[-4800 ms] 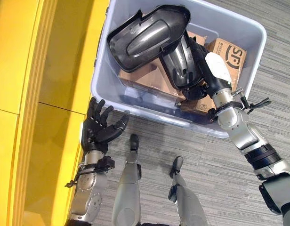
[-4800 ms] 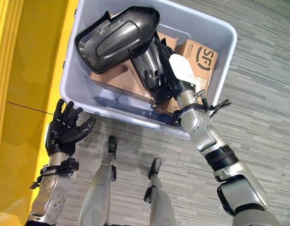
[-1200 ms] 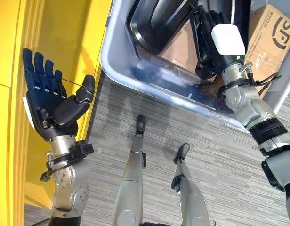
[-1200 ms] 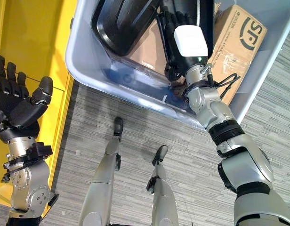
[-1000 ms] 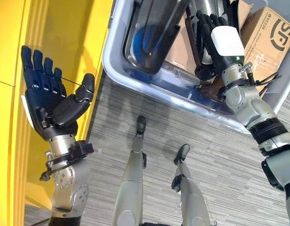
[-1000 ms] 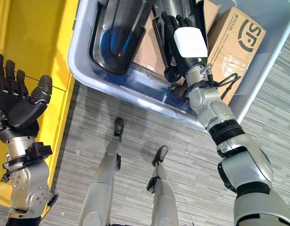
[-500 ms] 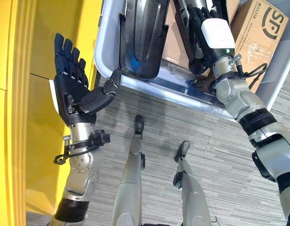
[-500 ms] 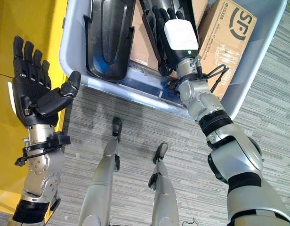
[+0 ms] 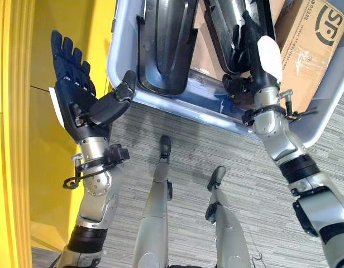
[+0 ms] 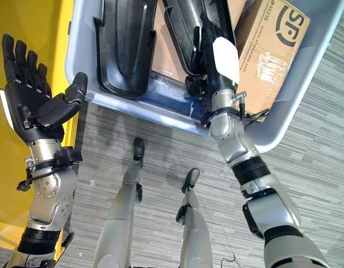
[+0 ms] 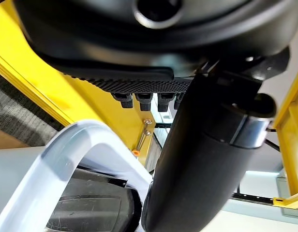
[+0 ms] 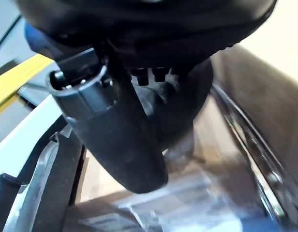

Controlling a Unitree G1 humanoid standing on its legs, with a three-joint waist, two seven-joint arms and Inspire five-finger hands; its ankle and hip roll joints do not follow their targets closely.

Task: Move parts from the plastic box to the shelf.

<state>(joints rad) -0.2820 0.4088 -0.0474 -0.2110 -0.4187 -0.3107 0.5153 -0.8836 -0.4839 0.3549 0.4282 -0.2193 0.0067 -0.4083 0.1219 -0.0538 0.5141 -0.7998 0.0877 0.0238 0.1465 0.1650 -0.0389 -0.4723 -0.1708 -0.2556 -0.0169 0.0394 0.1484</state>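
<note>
Viewing: I see a pale grey plastic box holding black moulded plastic parts.
Left hand: fingers spread apart, thumb at the box rim.
Right hand: inside the box on a part; fingers spread apart.

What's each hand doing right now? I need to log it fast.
Left hand: open, fingers straight, holding nothing, beside the plastic box.
Right hand: inside the box among the black parts; fingers open.

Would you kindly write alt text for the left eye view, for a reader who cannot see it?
The robot's right hand reaches into a pale plastic box on grey carpet, among two large black moulded parts and a cardboard box. Its left hand is raised open beside the box, thumb at the rim, in front of a yellow shelf.
</note>
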